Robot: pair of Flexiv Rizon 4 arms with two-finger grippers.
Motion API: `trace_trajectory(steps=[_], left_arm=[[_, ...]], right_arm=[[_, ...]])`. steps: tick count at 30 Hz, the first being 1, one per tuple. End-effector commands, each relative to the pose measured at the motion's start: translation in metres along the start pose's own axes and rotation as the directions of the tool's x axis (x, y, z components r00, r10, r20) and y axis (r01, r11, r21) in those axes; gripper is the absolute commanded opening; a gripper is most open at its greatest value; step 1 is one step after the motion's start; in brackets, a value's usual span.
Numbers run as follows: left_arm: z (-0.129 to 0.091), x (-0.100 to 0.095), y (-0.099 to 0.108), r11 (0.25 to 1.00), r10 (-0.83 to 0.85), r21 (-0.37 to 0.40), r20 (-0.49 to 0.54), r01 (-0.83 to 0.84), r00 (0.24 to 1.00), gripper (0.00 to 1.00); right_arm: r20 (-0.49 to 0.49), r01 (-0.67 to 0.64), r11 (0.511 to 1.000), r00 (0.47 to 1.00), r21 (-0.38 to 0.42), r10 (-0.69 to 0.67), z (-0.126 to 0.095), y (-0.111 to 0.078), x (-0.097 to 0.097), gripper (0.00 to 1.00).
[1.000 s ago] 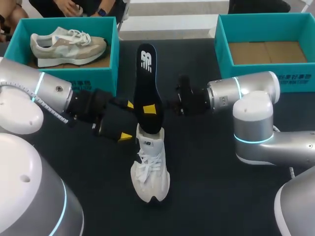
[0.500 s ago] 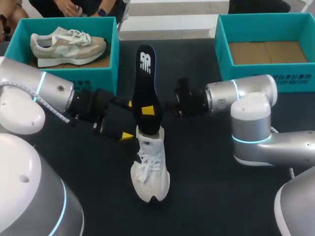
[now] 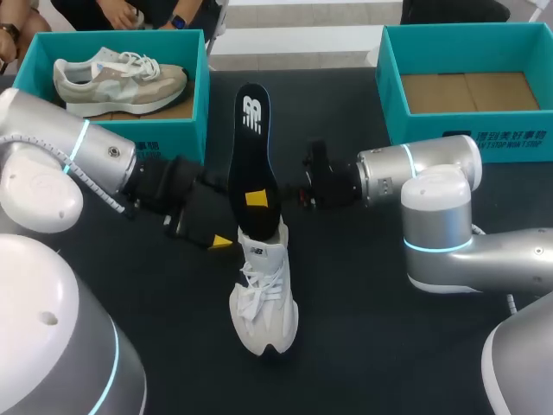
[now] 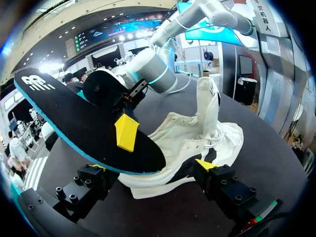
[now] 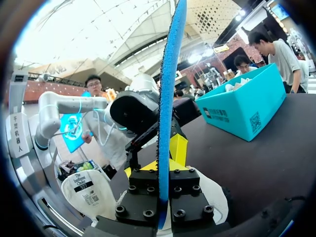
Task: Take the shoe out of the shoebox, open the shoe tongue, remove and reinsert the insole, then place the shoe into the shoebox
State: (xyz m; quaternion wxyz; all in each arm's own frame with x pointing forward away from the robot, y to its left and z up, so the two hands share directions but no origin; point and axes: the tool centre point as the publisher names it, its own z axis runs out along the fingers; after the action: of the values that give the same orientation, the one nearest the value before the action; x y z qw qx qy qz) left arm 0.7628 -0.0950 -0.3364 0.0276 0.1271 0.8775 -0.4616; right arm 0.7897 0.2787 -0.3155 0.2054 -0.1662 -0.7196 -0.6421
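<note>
A white shoe [image 3: 263, 298] stands on the dark table, toe toward me. A black insole [image 3: 251, 147] with a blue underside stands tilted above its heel opening, lower end at the shoe's collar. My right gripper [image 3: 257, 201] is shut on the insole's lower part. In the right wrist view the insole [image 5: 168, 98] shows edge-on between the right gripper [image 5: 163, 185]. My left gripper [image 3: 225, 216] is open on either side of the shoe's heel. In the left wrist view the shoe [image 4: 192, 148] and insole [image 4: 74, 123] lie between the wide-apart fingers of the left gripper [image 4: 153, 173].
A teal shoebox [image 3: 197, 104] at the back left holds a beige sneaker [image 3: 117, 78]. A second teal shoebox [image 3: 389, 95] at the back right shows only its cardboard floor. Dark tabletop [image 3: 363, 328] stretches around the white shoe.
My right arm has shifted a little to the left, carrying the insole slightly left and down toward the shoe. The left gripper stays open at the heel.
</note>
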Motion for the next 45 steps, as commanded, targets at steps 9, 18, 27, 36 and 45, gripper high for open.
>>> trace_trajectory(steps=[9,18,27,36,45], left_arm=[[-0.006,-0.009,-0.003,0.998,0.026,-0.049,-0.032,-0.027,0.999,1.0],[-0.006,-0.007,-0.004,0.997,0.042,-0.067,-0.035,-0.044,0.999,1.0],[-0.01,-0.009,-0.004,0.997,0.04,-0.069,-0.034,-0.042,0.999,1.0],[-0.013,-0.009,-0.004,0.997,0.037,-0.069,-0.042,-0.04,0.998,1.0],[-0.013,-0.009,-0.003,0.997,0.031,-0.071,-0.047,-0.034,0.998,1.0]], right_arm=[[-0.004,-0.015,1.0,1.0,0.007,0.015,0.008,-0.01,-0.002,0.0],[-0.008,-0.047,0.999,0.999,0.017,0.048,0.012,-0.019,0.003,0.0],[0.012,-0.109,0.993,0.994,0.034,0.108,0.009,-0.032,0.011,0.0],[0.018,-0.167,0.984,0.986,0.057,0.167,0.011,-0.044,0.017,0.0],[0.027,-0.182,0.981,0.983,0.071,0.181,0.011,-0.045,0.019,0.0]])
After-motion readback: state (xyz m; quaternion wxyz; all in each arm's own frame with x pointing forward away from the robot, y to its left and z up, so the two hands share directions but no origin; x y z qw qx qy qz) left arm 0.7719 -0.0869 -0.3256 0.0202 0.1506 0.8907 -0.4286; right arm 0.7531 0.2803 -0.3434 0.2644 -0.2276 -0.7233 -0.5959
